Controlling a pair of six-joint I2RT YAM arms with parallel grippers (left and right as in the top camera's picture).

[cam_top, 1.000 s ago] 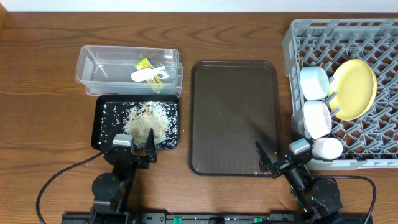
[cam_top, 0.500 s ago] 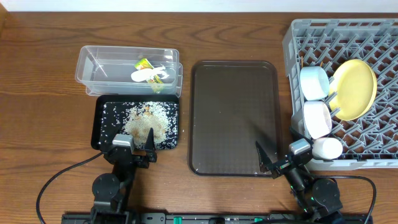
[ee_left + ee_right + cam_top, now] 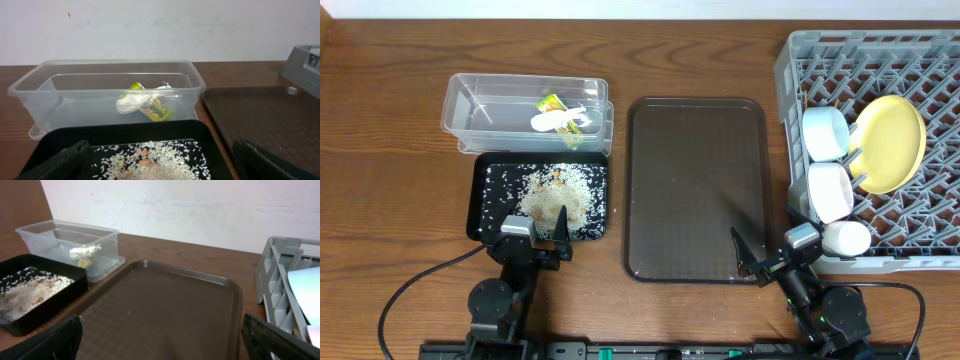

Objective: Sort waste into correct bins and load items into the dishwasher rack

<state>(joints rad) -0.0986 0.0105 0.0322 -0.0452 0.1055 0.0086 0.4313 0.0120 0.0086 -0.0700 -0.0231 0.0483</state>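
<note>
The grey dishwasher rack (image 3: 880, 60) at the right holds the yellow plate (image 3: 890, 143) on edge, two pale bowls (image 3: 825, 132) (image 3: 831, 190) and the white cup (image 3: 846, 238). I cannot make out the chopsticks. The clear tub (image 3: 480, 105) holds the snack wrapper (image 3: 552, 103) and the white scrap (image 3: 560, 121). The black tray (image 3: 477, 215) holds rice scraps (image 3: 555, 195). My left gripper (image 3: 533, 240) is open and empty at the black tray's near edge, over the rice (image 3: 155, 160). My right gripper (image 3: 765, 258) is open and empty at the brown tray's near right corner.
The dark brown serving tray (image 3: 695, 190) lies bare between the bins and the rack; it fills the right wrist view (image 3: 160, 305). The tub (image 3: 107, 80) stands just behind the black tray (image 3: 125, 132). Both arm bases sit at the table's front edge.
</note>
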